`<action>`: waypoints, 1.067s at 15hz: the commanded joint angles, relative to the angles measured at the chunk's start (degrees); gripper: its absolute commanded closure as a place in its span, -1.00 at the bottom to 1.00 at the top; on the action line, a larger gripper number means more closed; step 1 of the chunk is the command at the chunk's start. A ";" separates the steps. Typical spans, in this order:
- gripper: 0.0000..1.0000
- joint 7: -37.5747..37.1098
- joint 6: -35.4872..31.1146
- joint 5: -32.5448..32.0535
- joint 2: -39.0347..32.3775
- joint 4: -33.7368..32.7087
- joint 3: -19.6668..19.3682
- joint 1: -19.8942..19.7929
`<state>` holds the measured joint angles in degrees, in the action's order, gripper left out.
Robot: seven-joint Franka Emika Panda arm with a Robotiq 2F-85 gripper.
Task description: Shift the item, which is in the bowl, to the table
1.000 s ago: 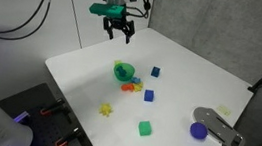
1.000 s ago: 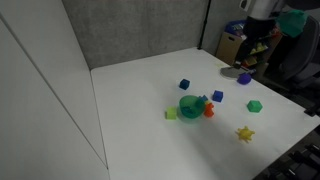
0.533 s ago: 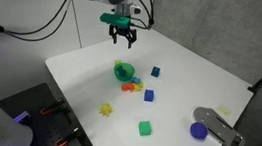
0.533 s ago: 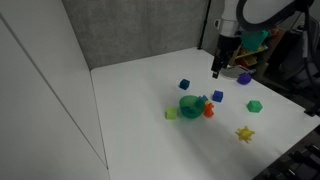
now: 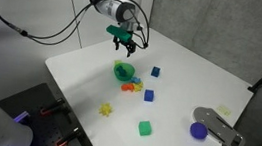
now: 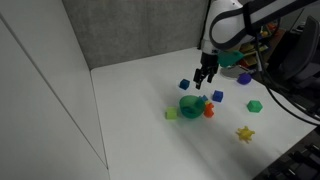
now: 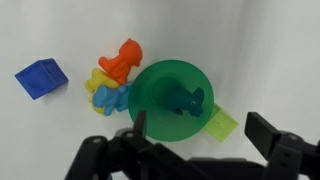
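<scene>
On the white counter [image 7: 270, 45], left to right in the wrist view: a blue cube [image 7: 40, 78] lying apart, an orange toy figure [image 7: 124, 60] and yellow piece [image 7: 97, 82] crowding the bright-green bowl [image 7: 150, 88], whose wall cups the small teal toy animal [image 7: 186, 100] at its middle. The claw [image 7: 198, 128] hangs over the bowl, spread open and empty, the toy animal just ahead of the gap between its fingers [image 7: 264, 131].

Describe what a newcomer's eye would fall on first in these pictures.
The round bright-green plastic bowl mid-table, with a small teal toy animal inside. The black pincer hangs open above it, and an orange toy figure lies beside the bowl on the white tabletop.
</scene>
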<state>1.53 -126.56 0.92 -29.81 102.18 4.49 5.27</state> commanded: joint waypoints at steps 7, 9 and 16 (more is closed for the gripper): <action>-1.00 -2.31 0.18 0.72 -3.25 -3.12 -0.52 0.19; -1.00 -2.56 -0.60 0.94 -4.26 -3.18 -0.78 0.00; -1.00 -2.61 -8.02 2.82 -9.20 -2.90 -0.40 -1.05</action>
<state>-0.17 -131.80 2.22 -36.93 99.88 3.67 4.69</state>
